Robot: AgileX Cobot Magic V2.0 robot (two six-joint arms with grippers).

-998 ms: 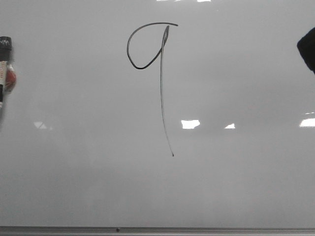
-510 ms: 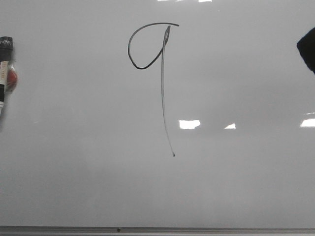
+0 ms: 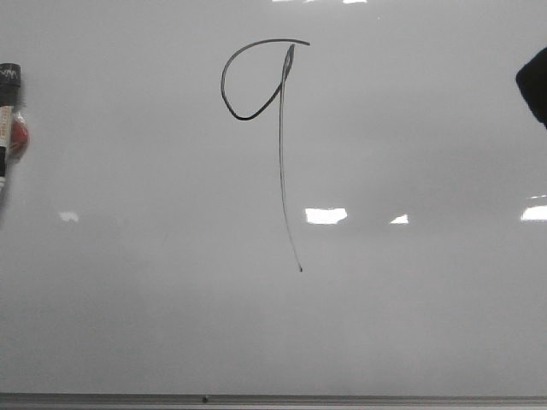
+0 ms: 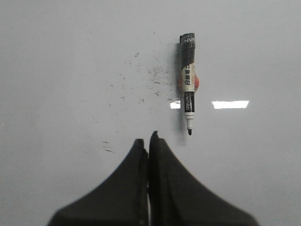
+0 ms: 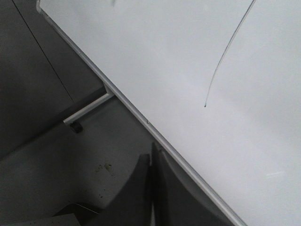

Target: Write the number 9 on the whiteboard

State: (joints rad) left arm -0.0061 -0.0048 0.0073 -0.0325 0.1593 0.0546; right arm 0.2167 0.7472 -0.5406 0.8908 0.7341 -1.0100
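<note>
Black marker (image 4: 187, 87) uncapped, left-wrist view only.

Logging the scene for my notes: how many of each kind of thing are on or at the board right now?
Whiteboard: 1
Marker pen: 1
Drawn number 9: 1
Robot tools, both shut: 2 (left tool, right tool)
Total: 5

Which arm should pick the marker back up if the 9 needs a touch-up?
Left, probably. The marker lies on the whiteboard just ahead of the left gripper, which is shut and empty. The right gripper hangs past the board's bottom edge.
</note>
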